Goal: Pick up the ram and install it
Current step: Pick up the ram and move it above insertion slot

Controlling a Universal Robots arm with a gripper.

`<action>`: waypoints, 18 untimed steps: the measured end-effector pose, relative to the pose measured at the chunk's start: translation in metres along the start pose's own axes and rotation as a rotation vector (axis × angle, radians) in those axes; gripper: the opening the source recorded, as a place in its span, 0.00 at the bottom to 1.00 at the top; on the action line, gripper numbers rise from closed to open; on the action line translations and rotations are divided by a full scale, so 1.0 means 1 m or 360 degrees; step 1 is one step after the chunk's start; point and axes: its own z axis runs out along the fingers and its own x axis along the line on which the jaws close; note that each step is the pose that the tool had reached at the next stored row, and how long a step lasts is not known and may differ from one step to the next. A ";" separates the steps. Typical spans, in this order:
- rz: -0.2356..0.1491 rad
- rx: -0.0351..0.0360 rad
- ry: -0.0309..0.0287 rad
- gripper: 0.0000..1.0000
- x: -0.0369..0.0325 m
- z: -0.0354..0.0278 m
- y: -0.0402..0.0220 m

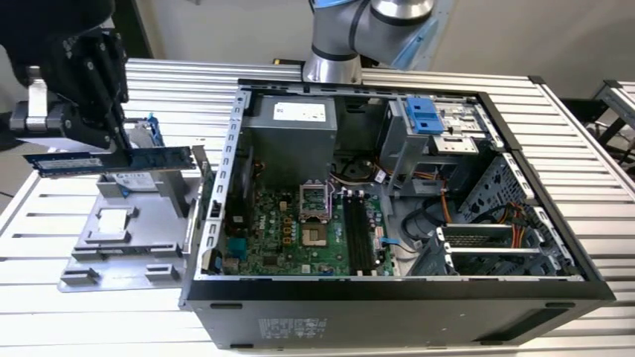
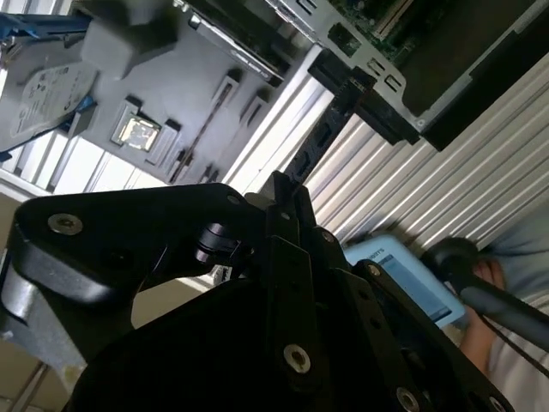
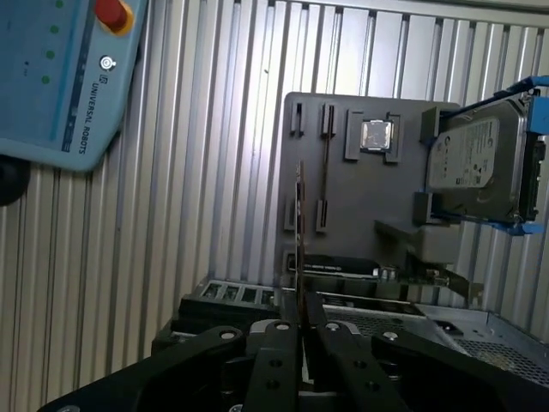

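The gripper [image 1: 117,149] hangs above the gray fixture [image 1: 119,238] at the exterior view's left, beside the open computer case [image 1: 397,294] and outside it. Its fingers are closed tight on the ram [image 1: 154,158], which they hold level and clear of the fixture, with both ends of the bluish-green stick sticking out past them. In the first wrist view the ram [image 3: 299,215] shows edge-on as a thin line rising from between the clamped fingers [image 3: 279,343], over the fixture, with the hard drive [image 3: 476,159] in its blue frame off to one side. The long black slots [image 1: 359,230] on the motherboard [image 1: 288,230] inside the case look unfilled, though the angle makes this hard to confirm.
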 end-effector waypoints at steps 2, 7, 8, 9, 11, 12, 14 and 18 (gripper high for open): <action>0.0000 0.0000 -0.00001 0.00 0.0008 -0.0002 -0.0088; 0.0000 0.0000 0.00000 0.00 0.0029 -0.0009 -0.0314; 0.0000 0.0000 0.00000 0.00 0.0033 -0.0010 -0.0362; 0.0000 0.0000 0.00001 0.00 0.0038 -0.0012 -0.0407; 0.0000 0.0000 -0.00001 0.00 0.0046 -0.0014 -0.0497; 0.0000 0.0000 0.00000 0.00 0.0050 -0.0015 -0.0543; 0.0000 0.0000 0.00000 0.00 0.0058 -0.0018 -0.0632; 0.0000 0.0000 -0.00001 0.00 0.0075 -0.0023 -0.0814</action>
